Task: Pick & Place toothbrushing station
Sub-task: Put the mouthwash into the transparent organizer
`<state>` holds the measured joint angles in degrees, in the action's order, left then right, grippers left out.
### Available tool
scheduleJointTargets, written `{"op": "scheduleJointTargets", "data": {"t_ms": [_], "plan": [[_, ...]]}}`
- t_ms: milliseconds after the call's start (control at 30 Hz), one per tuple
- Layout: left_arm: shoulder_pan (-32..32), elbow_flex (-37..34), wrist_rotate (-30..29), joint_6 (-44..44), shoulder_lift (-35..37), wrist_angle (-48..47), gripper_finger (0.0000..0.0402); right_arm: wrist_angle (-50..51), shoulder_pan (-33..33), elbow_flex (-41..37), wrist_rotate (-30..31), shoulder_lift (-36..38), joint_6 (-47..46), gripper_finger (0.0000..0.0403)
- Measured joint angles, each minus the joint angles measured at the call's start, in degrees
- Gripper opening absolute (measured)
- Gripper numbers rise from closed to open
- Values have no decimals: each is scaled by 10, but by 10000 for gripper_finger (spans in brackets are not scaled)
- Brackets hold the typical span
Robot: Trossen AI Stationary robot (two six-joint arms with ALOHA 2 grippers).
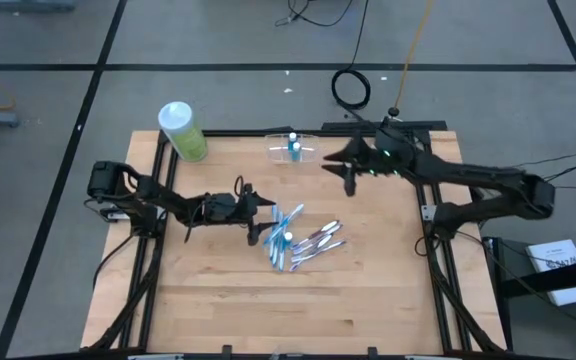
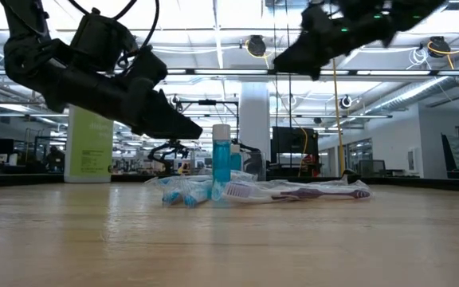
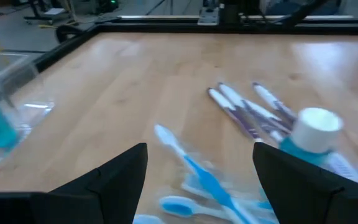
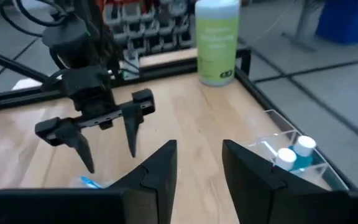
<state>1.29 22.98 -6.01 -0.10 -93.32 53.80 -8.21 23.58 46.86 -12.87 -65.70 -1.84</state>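
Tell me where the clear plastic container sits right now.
In the high view the clear plastic container sits at the table's far edge near the middle, right of the light-green bottle and just left of the right pincer.

1. This is looking like a big robot lab or workshop.
2. Long ceiling lights (image 2: 213, 48) are shining over a wide open room.
3. Cables (image 1: 353, 88) are lying on the grey floor (image 1: 48, 90).
4. A wooden counter (image 1: 268, 300) is sitting in a black metal frame (image 1: 148, 270).
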Motion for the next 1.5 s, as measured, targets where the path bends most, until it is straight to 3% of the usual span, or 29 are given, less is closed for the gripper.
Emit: {"op": "scheduleJointTargets", "data": {"t_ms": [233,400,600,767,1033,1300,1500], "plan": [[-22,0,0,-36,0,-1,296,-159,-64,-162,113,116,-24,118],[-39,0,-1,-35,0,-2,296,-253,-105,-225,116,151,-17,118],[-64,0,0,-28,0,-5,296,-251,-138,-244,119,169,23,118],[-78,0,-1,-36,0,-5,296,-204,-162,-250,172,216,56,113],[-88,0,-1,-12,0,-3,296,-149,-185,-290,175,305,18,100],[-88,0,-1,11,0,-3,296,-269,-192,-357,176,316,47,100],[-93,7,-1,14,0,-3,296,-269,-192,-358,176,319,56,100]]}}
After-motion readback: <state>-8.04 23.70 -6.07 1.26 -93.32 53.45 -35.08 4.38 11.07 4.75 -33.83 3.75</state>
